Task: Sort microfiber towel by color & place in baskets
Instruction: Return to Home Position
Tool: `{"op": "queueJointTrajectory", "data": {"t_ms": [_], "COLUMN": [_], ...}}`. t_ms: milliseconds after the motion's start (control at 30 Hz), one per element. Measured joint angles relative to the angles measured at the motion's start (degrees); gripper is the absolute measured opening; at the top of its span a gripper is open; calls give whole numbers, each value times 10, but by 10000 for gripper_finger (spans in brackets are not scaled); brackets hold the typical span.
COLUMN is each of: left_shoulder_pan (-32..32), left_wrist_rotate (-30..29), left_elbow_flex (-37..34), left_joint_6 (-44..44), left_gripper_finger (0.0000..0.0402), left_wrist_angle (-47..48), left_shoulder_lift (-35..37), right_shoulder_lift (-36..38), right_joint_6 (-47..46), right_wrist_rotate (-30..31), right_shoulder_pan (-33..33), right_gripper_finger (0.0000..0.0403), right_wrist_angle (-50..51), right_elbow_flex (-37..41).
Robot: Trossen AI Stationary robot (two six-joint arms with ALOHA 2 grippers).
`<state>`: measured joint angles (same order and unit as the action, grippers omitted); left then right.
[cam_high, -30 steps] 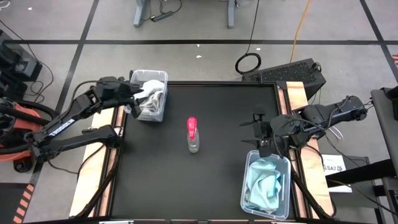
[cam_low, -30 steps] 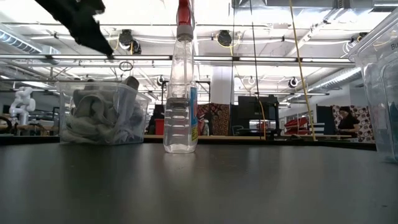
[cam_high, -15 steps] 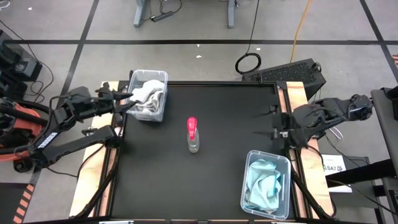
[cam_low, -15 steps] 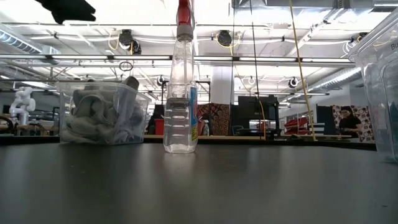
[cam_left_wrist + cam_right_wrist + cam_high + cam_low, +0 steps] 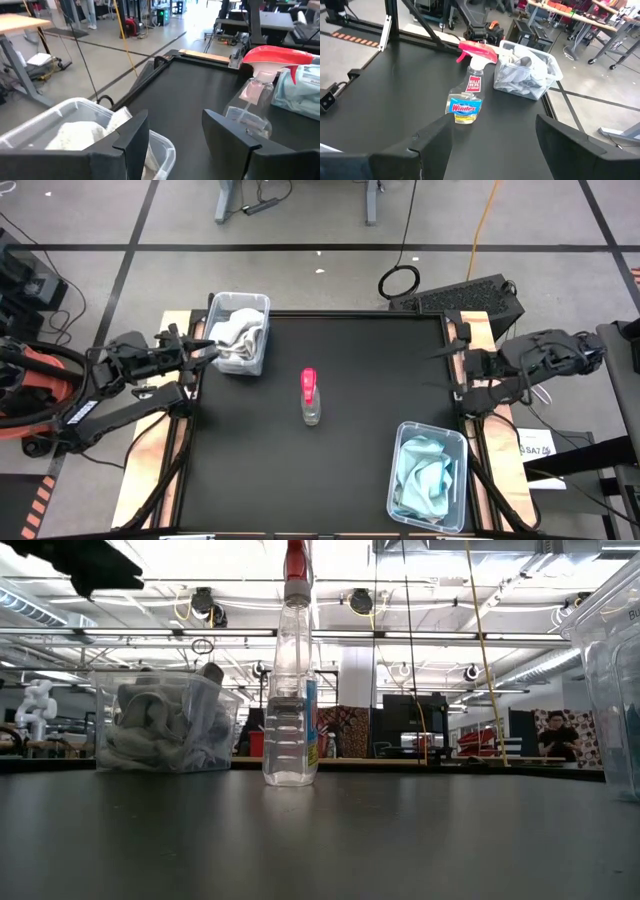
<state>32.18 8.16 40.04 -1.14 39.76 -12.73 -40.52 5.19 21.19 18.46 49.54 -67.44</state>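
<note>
Homing step, I reckon. Grey towels (image 5: 240,332) in far-left-corner basket (image 5: 238,297), blue towels (image 5: 424,475) in near-right-corner basket (image 5: 431,426). Left gripper (image 5: 205,346), right gripper (image 5: 443,370) released, empty, at table (image 5: 340,480) side edges. Next: I tuck arms, no grasp needed

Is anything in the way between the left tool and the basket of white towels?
No, nothing visible. The left tool, open, hangs beside the basket of whitish towels, with only a bare gap between. The spray bottle stands off at mid-table.
</note>
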Motion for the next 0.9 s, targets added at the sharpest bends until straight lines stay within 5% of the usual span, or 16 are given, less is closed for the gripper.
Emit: {"op": "queueJointTrajectory", "data": {"t_ms": [900], "left_shoulder_pan": [-1], "left_wrist_rotate": [64], "left_elbow_flex": [-94], "left_joint_6": [38], "left_gripper_finger": [190], "left_wrist_angle": [-133], "left_shoulder_lift": [33], "right_shoulder_lift": [249], "right_joint_6": [1], "right_wrist_rotate": [26], "right_shoulder_pan": [0], "right_gripper_finger": [269], "right_wrist_angle": [-125], "right_elbow_flex": [225]}}
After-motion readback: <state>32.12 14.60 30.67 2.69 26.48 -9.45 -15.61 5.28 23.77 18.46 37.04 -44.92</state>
